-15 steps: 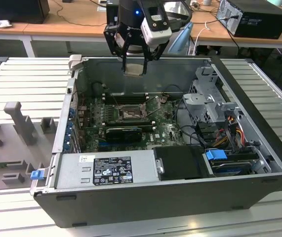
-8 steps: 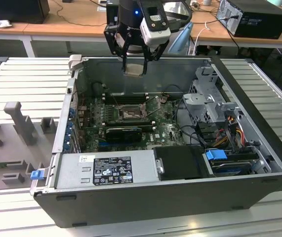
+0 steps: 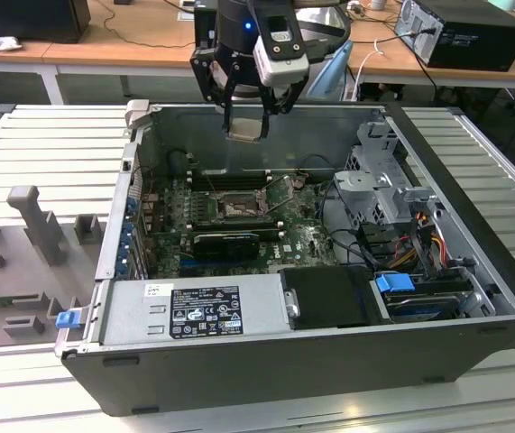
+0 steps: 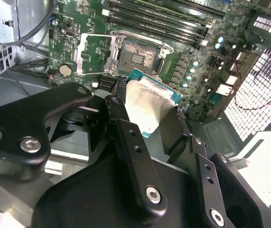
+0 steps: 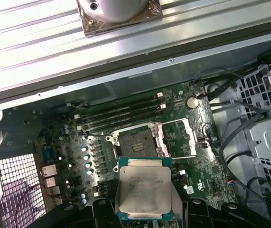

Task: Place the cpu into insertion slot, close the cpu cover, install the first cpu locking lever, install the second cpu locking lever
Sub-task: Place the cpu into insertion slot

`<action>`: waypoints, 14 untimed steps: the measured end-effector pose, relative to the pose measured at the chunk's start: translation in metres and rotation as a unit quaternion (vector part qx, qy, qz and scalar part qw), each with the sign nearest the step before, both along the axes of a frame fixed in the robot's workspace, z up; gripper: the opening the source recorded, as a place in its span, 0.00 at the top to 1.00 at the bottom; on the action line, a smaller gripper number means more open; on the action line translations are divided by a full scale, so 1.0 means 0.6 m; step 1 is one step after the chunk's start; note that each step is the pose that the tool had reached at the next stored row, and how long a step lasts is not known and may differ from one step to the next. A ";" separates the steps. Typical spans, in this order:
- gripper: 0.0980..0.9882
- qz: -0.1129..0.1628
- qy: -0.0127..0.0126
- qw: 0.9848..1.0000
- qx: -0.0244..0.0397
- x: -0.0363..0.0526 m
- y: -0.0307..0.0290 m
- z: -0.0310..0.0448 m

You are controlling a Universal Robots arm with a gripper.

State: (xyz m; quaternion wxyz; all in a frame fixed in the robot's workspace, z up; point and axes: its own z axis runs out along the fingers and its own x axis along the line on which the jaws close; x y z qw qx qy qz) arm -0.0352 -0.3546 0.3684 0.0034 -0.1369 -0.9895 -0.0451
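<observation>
1. Upper centre of the frame: a black robot gripper (image 3: 245, 117) clasps a small flat square pale-tan cpu (image 3: 244, 129) above an open grey metal computer case (image 3: 329, 361).
2. Centre: the dark square insertion slot (image 3: 237, 208) lies on the green circuit board (image 3: 307, 239).

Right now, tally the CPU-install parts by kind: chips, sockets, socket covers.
cpu: 1, held in the gripper
insertion slot: 1, empty
cpu cover: 1, swung open
Total: 3
</observation>
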 end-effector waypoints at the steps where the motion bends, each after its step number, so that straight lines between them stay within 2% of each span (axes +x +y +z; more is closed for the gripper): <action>1: 0.52 -0.007 0.000 1.000 0.000 0.000 0.0000 0.000; 10: 0.52 -0.053 0.000 0.999 -0.001 0.000 0.0000 -0.001; 14: 0.52 -0.072 0.000 0.997 -0.001 0.000 0.0000 -0.001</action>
